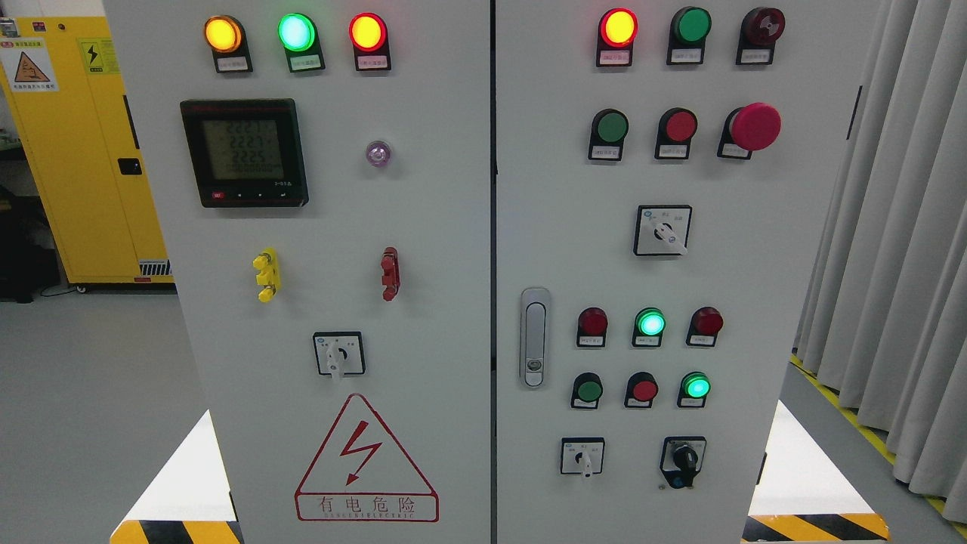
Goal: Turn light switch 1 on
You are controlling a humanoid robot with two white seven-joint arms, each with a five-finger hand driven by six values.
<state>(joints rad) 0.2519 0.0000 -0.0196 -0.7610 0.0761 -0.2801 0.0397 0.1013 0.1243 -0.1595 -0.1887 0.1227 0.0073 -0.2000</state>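
No robot hand shows in the head view, so which arm is nearer, and whether either holds anything, cannot be told. Which control is light switch 1 is unclear: the labels are too small to read. From left to right, the yellow cabinet [83, 151] stands far back, then the grey control panel [423, 227] fills the middle, upright and facing the camera. Candidates include the green pushbutton [587, 391] at lower right and the rotary selector [582, 456] below it. Curtains [899, 249] hang right.
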